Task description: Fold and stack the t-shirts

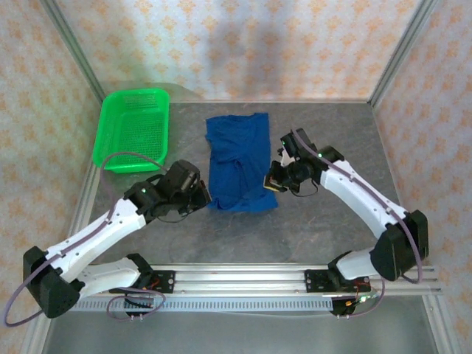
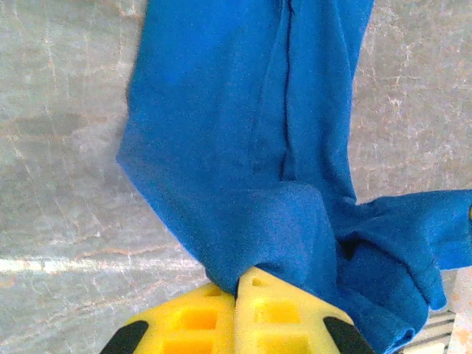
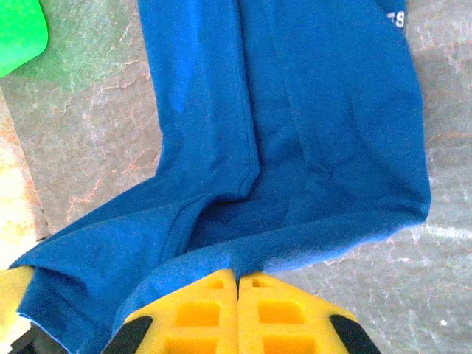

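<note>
Yellow fingers of the left gripper (image 2: 237,279) sit right under my left wrist camera. They are pressed together, with a bunch of the blue t-shirt (image 2: 243,133) pinched at their tips. On my right wrist view the right gripper (image 3: 237,276) is closed the same way, its tips biting the t-shirt's near edge. A scrap of white lettering (image 3: 396,18) peeks out at 1 o'clock.

From the overhead camera I see the t-shirt lying rumpled and narrow in the middle of the grey table (image 1: 317,228). The left gripper is at its 7 o'clock corner and the right gripper at its 4 o'clock corner. A green basket (image 1: 135,129) sits at 10 o'clock from the t-shirt, near it but not touching.
</note>
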### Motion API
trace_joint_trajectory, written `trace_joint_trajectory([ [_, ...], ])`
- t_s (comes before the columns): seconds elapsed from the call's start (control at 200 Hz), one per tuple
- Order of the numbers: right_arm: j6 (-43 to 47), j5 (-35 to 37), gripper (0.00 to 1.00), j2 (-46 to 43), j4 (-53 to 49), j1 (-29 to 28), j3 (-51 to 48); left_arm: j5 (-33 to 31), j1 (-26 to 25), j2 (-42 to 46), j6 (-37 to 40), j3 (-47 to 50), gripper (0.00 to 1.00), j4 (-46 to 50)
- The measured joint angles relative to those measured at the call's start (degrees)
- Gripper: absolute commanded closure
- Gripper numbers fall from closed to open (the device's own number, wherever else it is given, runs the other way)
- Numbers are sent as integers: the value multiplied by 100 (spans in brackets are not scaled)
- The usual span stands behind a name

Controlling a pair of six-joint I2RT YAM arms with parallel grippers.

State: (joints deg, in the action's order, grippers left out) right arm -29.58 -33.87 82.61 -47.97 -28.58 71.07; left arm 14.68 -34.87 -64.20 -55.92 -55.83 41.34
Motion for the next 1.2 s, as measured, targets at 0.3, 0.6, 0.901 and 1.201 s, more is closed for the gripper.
trace_joint_trajectory([
  [0.3, 278, 0, 100, 940, -90, 365, 710, 533, 769, -1128, 780, -739, 100, 7],
  [0.6, 511, 48, 100, 1954, -138, 590, 1475, 809, 1224, -2253, 1432, -1598, 100, 59],
  [0.901, 660, 155, 100, 2811, -221, 885, 2050, 973, 1593, -3316, 1899, -2326, 100, 96],
  [1.201, 728, 177, 100, 3652, -240, 1064, 2667, 1062, 1878, -4245, 2208, -2865, 100, 116],
])
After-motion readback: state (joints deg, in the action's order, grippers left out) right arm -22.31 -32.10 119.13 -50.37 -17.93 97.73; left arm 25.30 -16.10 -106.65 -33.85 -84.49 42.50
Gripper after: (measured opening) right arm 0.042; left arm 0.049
